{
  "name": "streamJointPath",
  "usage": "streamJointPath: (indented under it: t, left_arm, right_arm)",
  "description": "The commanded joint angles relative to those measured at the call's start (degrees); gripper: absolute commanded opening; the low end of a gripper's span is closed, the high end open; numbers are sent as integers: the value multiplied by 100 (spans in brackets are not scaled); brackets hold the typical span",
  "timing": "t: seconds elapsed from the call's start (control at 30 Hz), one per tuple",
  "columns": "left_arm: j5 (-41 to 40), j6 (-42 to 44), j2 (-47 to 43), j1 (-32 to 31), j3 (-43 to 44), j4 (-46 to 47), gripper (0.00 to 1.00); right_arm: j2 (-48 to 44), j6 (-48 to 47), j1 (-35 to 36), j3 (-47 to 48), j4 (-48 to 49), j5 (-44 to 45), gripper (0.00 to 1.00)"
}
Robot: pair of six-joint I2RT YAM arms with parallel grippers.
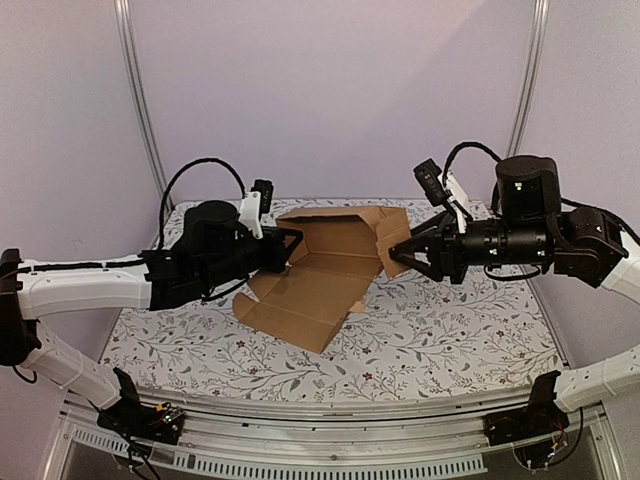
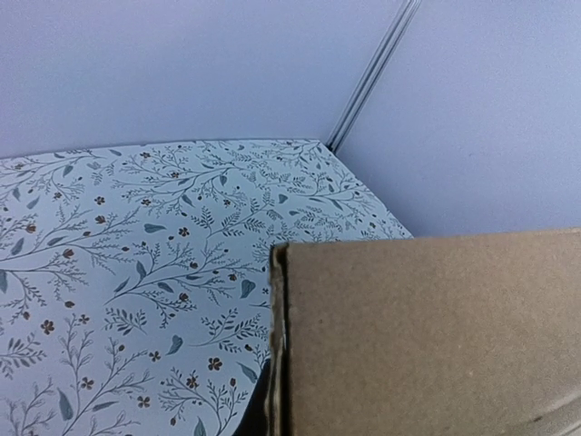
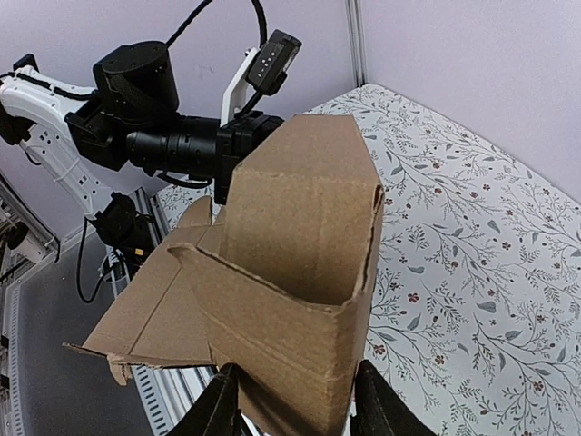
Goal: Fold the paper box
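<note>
Between our two arms, at the middle of the flower-printed table (image 1: 460, 330), sits the paper box (image 1: 320, 280), half formed: its far wall and right end stand up, while a broad flat flap (image 1: 295, 312) lies spread toward the near-left. Its long axis runs on a slant, from near-left to far-right.

Our right gripper (image 1: 400, 252) is at the box's right end. In the right wrist view its fingers (image 3: 227, 404) sit on either side of the folded end wall, but they are still part open, so we judge it not yet pinched, though the fingertips fall at the bottom edge of that view.

Our left gripper (image 1: 290, 247) is against the box's left end, level with the standing wall. What the coming move turns on is that the box lies directly to this gripper's right, and the unfolded flap lies nearer the left arm than the right — folding it up looks like the left arm's job while the right steadies the end.

We cannot tell whether the left claw is spread or closed: its wrist view shows only a brown panel (image 2: 436, 336) and no fingers, and from above the tips merge with the cardboard edge.
</note>
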Motion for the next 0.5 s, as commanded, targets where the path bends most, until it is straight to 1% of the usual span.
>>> streamJointPath:
  t: [0.0, 0.23, 0.47]
  left_arm:
    - [-193, 91, -121, 66, -9, -77, 0]
    - [-587, 126, -109, 59, 96, -378, 0]
    - [-935, 66, -56, 65, 185, -619, 0]
  right_arm:
    - [208, 94, 41, 191, 205, 30, 39]
    - [532, 200, 41, 243, 419, -103, 39]
    - [798, 348, 46, 290, 521, 100, 38]
